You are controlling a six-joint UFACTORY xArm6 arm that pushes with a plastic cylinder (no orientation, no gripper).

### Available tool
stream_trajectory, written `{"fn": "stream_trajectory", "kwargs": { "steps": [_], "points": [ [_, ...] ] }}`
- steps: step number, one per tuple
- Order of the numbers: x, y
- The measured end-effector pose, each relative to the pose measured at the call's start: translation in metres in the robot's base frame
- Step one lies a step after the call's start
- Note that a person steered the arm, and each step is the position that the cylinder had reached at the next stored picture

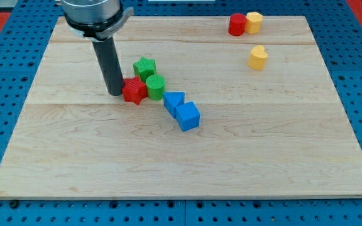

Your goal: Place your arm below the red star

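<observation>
Standing upright on the pale wooden board (244,157), my dark rod comes down from the view's top, and my tip (115,94) rests on the wood at the view's left of the red star-shaped block (133,91), touching it or just beside it; the contact itself is too fine to tell. Having no jaws, the rod grasps nothing and merely stands against the star's left side. That red star lies left of the board's middle, in a tight cluster: the green cylinder-shaped block (155,86) sits against its right side, and the green star-shaped block (144,67) lies just above the two, toward the view's top. Trailing from the green cylinder toward the view's bottom right come the blue triangular block (173,101) and then the blue cube (188,116), the two touching each other. Well apart, near the board's top right corner, a red rounded block (237,24) and a yellow rounded block (254,22) stand pressed side by side, and a yellow heart-shaped block (258,57) lies alone a little below them. Around the board runs a blue perforated table surface (5,75).
</observation>
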State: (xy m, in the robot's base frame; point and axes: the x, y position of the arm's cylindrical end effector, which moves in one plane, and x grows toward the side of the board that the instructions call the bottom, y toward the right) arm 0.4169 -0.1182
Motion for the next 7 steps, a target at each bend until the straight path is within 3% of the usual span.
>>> {"fn": "stream_trajectory", "kwargs": {
  "steps": [2, 3, 4, 5, 7],
  "points": [
    [0.007, -0.013],
    [0.03, -0.052],
    [0.059, -0.034],
    [0.059, 0.047],
    [0.046, 0.057]
  ]
}}
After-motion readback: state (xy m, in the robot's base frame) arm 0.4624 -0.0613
